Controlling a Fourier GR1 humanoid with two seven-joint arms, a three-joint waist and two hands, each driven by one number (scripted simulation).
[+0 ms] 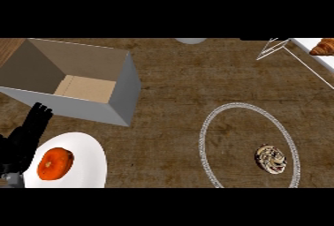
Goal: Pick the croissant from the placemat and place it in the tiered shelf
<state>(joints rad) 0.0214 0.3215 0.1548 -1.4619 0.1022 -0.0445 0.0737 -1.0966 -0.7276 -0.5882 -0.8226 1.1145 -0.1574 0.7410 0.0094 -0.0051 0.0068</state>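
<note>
In the head view we see, on the brown surface (169, 88), an open grey box (72, 79) at upper left, a white plate (88, 154) carrying an orange pumpkin-like vegetable at lower left, and a chocolate-swirled pastry (271, 159) inside the ring-edged placemat (209, 132) at lower right. The left robot hand (29, 128) rests released, fingers straight, beside the plate; no right robot hand appears. The croissant (322, 47), golden-brown, lies on the white tiered shelf (306, 43) at the upper right corner.
</note>
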